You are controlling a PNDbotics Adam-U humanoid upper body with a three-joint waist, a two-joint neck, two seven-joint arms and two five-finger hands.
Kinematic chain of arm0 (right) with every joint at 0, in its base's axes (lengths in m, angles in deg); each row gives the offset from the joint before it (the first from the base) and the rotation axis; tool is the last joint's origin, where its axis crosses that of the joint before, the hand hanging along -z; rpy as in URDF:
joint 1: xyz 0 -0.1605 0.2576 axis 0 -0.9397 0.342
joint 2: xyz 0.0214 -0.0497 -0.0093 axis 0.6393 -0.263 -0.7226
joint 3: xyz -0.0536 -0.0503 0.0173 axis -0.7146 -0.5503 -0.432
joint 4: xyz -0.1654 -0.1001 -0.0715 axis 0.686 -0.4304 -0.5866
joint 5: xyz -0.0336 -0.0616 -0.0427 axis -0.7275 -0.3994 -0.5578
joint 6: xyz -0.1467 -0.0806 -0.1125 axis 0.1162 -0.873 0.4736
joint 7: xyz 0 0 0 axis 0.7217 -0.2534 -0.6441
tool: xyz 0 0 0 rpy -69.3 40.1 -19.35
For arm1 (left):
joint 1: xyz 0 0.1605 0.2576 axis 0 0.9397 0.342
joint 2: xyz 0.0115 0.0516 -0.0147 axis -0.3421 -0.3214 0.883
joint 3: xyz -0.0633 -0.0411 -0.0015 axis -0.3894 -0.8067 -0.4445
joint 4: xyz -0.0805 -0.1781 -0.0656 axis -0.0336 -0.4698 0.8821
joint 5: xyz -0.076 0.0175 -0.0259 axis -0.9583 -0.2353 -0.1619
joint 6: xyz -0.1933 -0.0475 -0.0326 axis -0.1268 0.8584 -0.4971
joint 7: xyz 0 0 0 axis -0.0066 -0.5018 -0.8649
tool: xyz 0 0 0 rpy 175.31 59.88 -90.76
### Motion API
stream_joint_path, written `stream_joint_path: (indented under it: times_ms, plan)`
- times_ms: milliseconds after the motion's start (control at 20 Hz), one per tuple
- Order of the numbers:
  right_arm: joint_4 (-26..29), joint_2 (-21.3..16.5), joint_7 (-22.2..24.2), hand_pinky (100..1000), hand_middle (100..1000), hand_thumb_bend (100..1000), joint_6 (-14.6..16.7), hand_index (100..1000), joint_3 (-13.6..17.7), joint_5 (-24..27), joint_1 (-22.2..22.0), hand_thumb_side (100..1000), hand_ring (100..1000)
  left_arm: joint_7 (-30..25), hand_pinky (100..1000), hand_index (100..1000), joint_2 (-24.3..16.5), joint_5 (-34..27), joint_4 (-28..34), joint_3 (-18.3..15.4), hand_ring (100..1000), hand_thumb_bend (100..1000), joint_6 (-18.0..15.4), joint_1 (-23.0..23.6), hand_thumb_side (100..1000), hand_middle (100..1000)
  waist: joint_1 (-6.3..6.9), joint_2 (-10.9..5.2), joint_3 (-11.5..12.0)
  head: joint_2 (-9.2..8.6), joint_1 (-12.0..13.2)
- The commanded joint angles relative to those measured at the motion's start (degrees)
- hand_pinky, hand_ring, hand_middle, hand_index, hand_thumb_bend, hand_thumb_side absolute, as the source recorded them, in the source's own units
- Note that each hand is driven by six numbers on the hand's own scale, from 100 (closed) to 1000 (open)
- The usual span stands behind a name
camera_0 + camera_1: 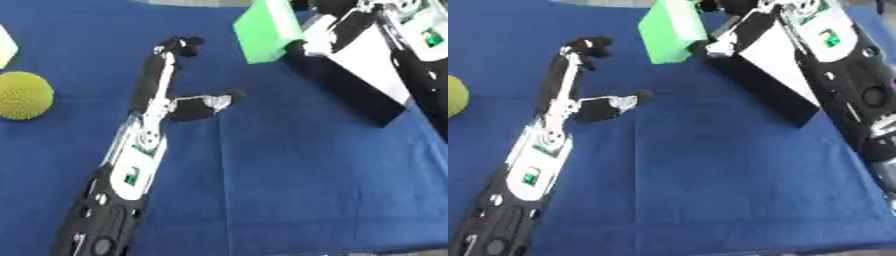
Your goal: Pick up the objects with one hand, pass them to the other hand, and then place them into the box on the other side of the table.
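Green block in right hand, left hand apart

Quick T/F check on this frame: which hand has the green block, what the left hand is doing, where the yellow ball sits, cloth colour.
1. The right hand holds the green block. True.
2. The left hand grips the yellow ball. False: its fingers are bent and hold nothing; the ball lies apart, to its left.
3. The block rests on the cloth. False: it is held up.
4. The cloth is blue. True.
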Motion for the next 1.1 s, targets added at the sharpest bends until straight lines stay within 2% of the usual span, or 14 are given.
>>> stream_joint_path:
  times_ms: [50, 500, 850, 1100]
  plan:
    - [-0.2, -4.0, -2.6, 835, 507, 271, -0.1, 544, 2.6, 0.6, -0.8, 100, 1000, 0.5, 625, 780, -0.9, 0.4, 0.6, -0.4, 699, 819, -0.1, -0.4, 356, 592, 0.18, -2.77, -0.6, -0.96, -0.8]
    - [-6.4, -7.7, -11.9, 832, 503, 315, 1.3, 542, 7.9, -2.7, -5.1, 100, 1000, 1.1, 624, 775, -2.1, 0.6, -0.1, -0.7, 698, 819, 0.0, 0.7, 359, 590, 0.06, -3.74, -1.9, -0.82, -1.7]
    - [-11.2, -10.4, -19.0, 830, 503, 332, 3.2, 542, 11.0, -5.7, -8.9, 100, 1000, 1.4, 624, 774, -2.8, 0.9, -0.7, -0.8, 698, 824, -0.1, 1.1, 359, 590, 0.08, -4.19, -2.4, -1.50, -1.7]
    - [-15.4, -11.1, -22.5, 828, 503, 343, 3.5, 542, 12.3, -8.7, -9.9, 100, 1000, 1.5, 625, 775, -3.0, 0.9, -0.9, -0.8, 698, 825, -0.3, 1.3, 359, 591, 0.24, -4.27, -2.6, -1.71, -2.1]
